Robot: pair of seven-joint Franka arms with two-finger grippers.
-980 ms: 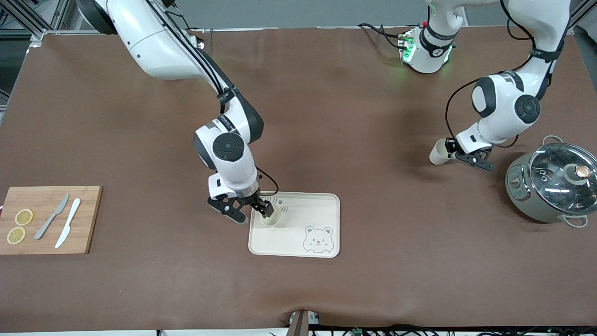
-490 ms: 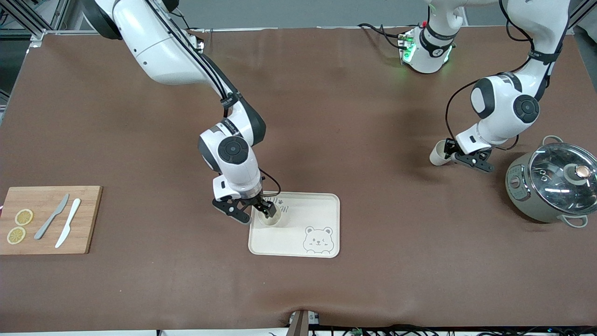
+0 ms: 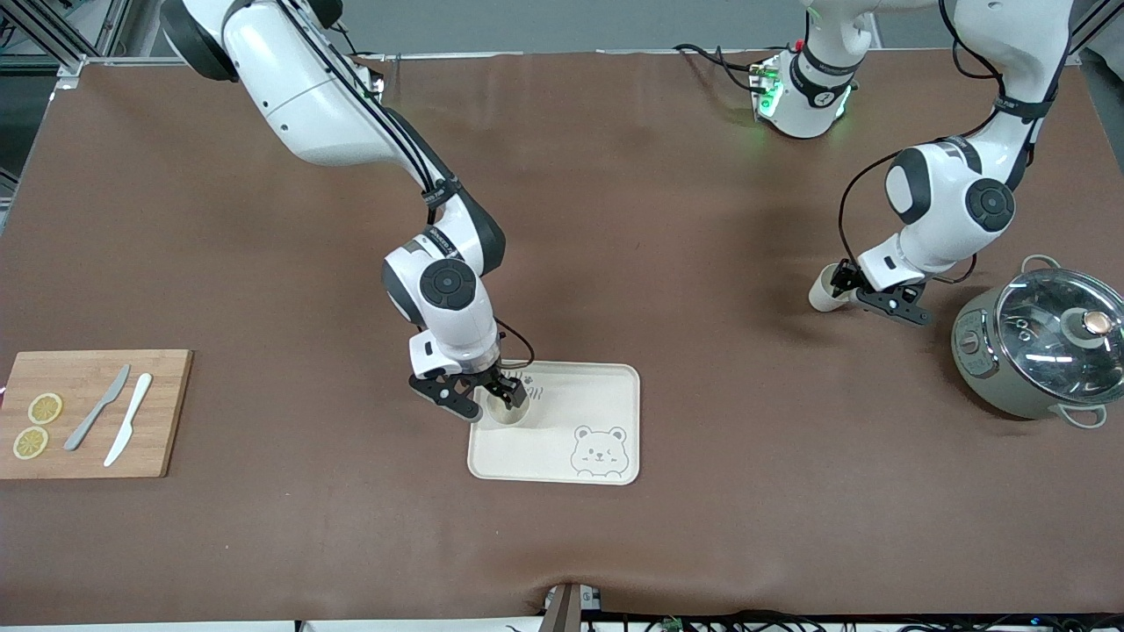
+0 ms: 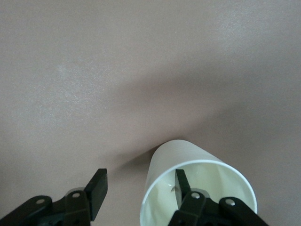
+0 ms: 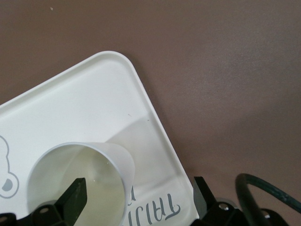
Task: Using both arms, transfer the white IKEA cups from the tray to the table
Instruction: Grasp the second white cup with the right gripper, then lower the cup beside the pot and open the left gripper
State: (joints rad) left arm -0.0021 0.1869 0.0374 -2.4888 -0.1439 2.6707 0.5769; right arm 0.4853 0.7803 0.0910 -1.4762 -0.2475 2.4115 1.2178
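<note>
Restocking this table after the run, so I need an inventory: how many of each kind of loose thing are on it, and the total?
White cups: 2
Bear tray: 1
Cutting board: 1
Knives: 2
Lemon slices: 2
Lidded cooker pot: 1
Total: 9

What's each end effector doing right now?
Left end effector: open, one finger inside a cup on the table, not gripping.
Right end effector: open, one finger inside the cup on the tray.
</note>
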